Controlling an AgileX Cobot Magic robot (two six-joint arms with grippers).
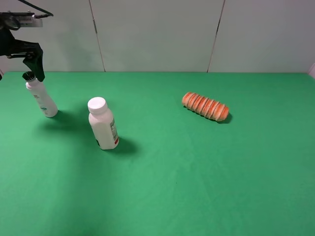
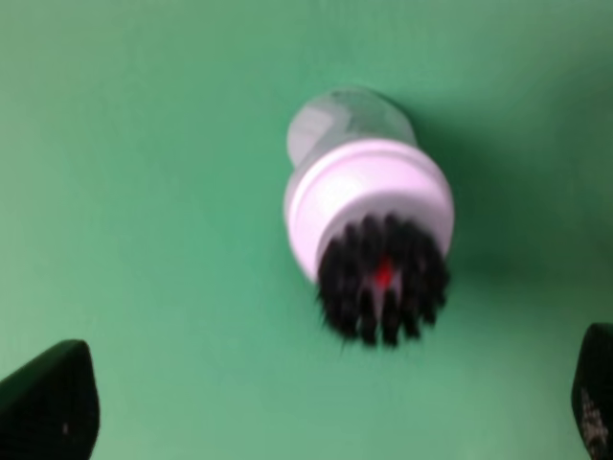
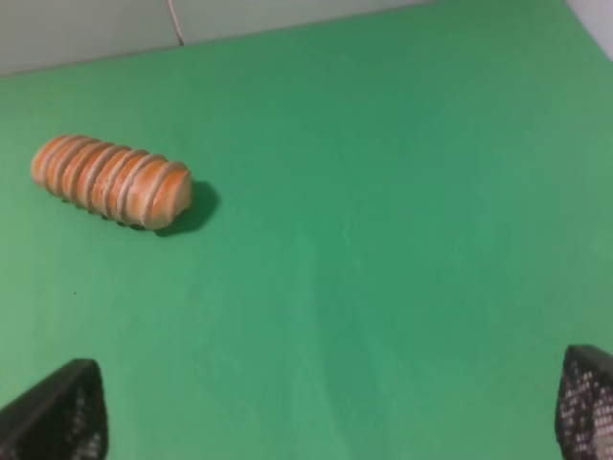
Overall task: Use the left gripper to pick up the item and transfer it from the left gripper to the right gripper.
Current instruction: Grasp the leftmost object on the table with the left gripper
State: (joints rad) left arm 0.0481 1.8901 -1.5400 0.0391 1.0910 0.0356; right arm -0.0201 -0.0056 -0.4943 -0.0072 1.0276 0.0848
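On the bench (image 1: 206, 187), the slim bottle (image 1: 42, 100) stands left of the wide bottle (image 1: 103, 127) and a little farther back, with the left gripper (image 1: 33, 73) directly over its cap. The bread roll (image 1: 205, 106) lies well right of the wide bottle, also farther back.

I can see a stout white bottle (image 1: 103, 125) with a wide white cap standing on the green surface (image 1: 197, 187). It is to the right of the left end effector (image 1: 34, 73), nearer the camera and well apart from it. Out in front of the right end effector (image 3: 319, 407), an orange ridged bread roll (image 3: 110, 182) lies on its side, well clear of it. A pale panelled wall (image 1: 157, 34) backs the surface.
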